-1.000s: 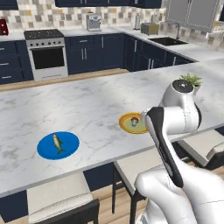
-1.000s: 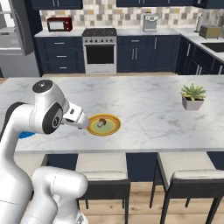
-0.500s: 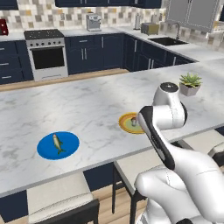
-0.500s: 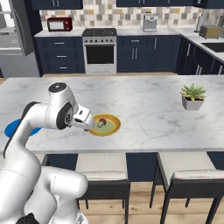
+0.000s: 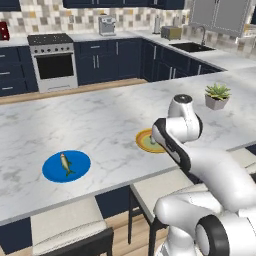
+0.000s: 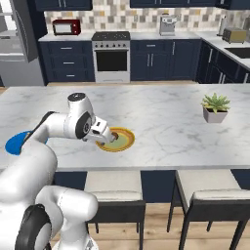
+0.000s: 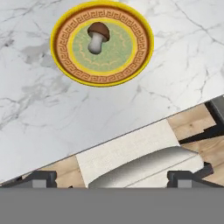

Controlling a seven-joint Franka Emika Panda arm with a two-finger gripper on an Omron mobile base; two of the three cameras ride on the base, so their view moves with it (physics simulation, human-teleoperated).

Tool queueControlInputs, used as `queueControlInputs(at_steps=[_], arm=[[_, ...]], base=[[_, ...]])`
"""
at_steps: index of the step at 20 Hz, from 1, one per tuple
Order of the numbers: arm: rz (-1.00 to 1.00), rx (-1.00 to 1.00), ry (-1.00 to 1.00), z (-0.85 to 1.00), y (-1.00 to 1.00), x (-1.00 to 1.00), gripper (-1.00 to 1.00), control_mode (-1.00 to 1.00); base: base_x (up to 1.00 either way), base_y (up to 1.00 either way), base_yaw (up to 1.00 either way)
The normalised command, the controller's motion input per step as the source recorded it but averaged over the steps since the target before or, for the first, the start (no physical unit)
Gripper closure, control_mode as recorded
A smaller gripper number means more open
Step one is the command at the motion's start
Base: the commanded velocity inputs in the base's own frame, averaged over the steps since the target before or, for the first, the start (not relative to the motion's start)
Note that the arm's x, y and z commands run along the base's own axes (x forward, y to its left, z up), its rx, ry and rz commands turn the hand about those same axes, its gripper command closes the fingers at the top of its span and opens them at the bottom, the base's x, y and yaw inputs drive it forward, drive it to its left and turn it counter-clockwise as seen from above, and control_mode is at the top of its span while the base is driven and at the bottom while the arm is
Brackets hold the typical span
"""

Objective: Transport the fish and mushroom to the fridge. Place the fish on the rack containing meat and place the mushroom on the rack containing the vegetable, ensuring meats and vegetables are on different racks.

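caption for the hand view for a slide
Hand camera looking down on a mushroom lying on a yellow-rimmed plate on the marble counter.

The counter (image 7: 175,65) looks like polished grey-veined marble, smooth. At upper centre, the plate (image 7: 61,61) seems glazed ceramic. The stool seat (image 7: 127,153) is woven cloth; the floor (image 7: 192,122) is wood.

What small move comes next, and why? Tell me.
Probably lower the open gripper toward the mushroom: it lies untouched on the yellow plate, nothing is held, and the hand view already looks down at it. The fish lies farther off.
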Motion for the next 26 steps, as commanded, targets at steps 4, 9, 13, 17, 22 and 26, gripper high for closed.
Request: queueControlInputs(at_steps=[4,9,13,17,22,26], arm=[[0.0,0.0,0.0,-0.12,-0.04,0.39,-1.0,-1.0],[0.0,0.0,0.02,-0.2,-0.01,0.49,-1.0,-1.0],[0.0,0.0,0.02,-0.2,0.0,0.44,-1.0,-1.0],[0.0,0.0,0.0,-0.27,0.0,0.45,-1.0,-1.0],[0.0,0.0,0.03,-0.28,0.0,0.43,-1.0,-1.0],[0.0,0.0,0.03,-0.25,-0.01,0.3,-1.0,-1.0]], base=[[0.0,0.0,0.0],[0.0,0.0,0.0],[0.0,0.0,0.0],[0.0,0.0,0.0],[0.0,0.0,0.0],[0.0,0.0,0.0]])
